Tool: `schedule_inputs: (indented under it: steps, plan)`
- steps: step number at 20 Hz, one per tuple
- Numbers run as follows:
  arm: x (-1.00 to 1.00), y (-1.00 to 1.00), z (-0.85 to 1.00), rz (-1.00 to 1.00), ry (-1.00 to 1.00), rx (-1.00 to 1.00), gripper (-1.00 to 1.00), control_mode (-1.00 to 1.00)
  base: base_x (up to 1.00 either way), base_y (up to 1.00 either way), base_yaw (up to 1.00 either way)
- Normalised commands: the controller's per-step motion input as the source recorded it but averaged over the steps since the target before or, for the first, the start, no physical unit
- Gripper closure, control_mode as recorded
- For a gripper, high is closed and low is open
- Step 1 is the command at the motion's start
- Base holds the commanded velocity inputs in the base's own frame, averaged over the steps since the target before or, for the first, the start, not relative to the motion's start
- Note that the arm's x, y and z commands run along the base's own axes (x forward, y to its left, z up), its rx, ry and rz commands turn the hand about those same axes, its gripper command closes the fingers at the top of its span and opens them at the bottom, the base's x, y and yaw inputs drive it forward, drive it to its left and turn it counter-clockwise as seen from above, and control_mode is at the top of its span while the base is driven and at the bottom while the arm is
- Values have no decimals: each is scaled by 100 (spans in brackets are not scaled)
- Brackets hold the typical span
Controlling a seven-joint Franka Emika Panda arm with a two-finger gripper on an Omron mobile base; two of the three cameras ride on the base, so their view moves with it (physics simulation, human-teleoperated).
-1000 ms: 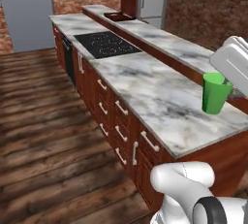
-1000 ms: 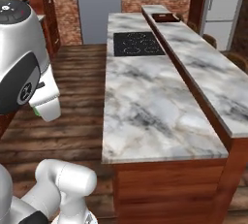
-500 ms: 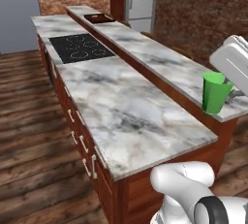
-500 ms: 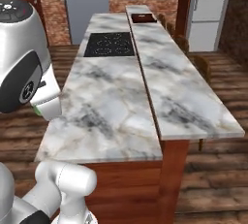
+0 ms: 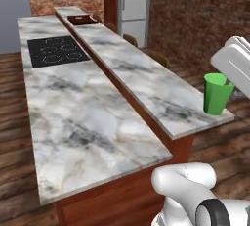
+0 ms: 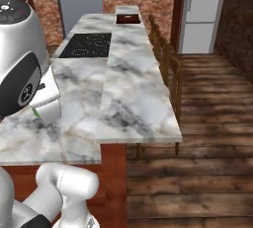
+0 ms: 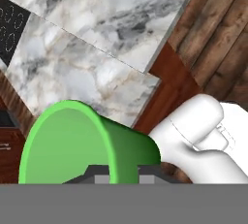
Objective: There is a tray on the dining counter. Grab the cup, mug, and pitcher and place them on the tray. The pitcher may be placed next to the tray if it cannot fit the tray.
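— Where is the cup (image 5: 216, 94), and what is your claw (image 7: 116, 172) doing?

— My claw is clamped on the cup, carrying it upright just short of the near end of the dining counter (image 5: 146, 80).

— And the tray (image 5: 82, 20)?

— At the counter's far end, straight along its length, well apart from the cup. I see no readable writing.
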Motion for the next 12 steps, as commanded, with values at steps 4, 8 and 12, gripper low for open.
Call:
schedule_inputs:
  steps: [4, 8, 12]
  plan:
    - [0, 0, 0, 0, 0, 0, 100, 100, 0, -100, 22]
    - [0, 0, 0, 0, 0, 0, 100, 100, 0, -100, 28]
    - [0, 0, 0, 0, 0, 0, 100, 100, 0, -100, 31]
